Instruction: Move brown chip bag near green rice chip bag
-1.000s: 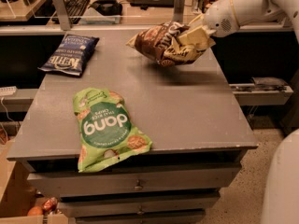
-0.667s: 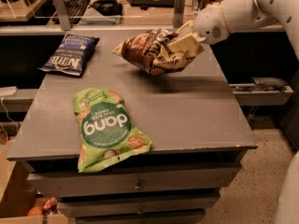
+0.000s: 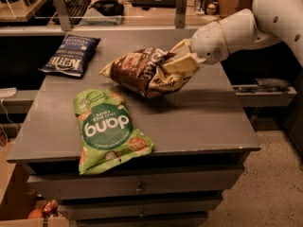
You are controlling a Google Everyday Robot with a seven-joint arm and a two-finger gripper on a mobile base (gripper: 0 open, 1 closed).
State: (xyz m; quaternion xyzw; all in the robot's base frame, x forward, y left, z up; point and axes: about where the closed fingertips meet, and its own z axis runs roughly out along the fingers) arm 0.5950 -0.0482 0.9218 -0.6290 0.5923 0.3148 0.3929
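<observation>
Brown chip bag (image 3: 142, 72) in jaws, leftward over table (image 3: 203, 119)

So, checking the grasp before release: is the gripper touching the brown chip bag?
Touching. The camera view shows the gripper closed on one end of the brown chip bag.

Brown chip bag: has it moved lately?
Yes. The gripper at its right end has carried the brown chip bag left, closer to the green rice chip bag.
</observation>
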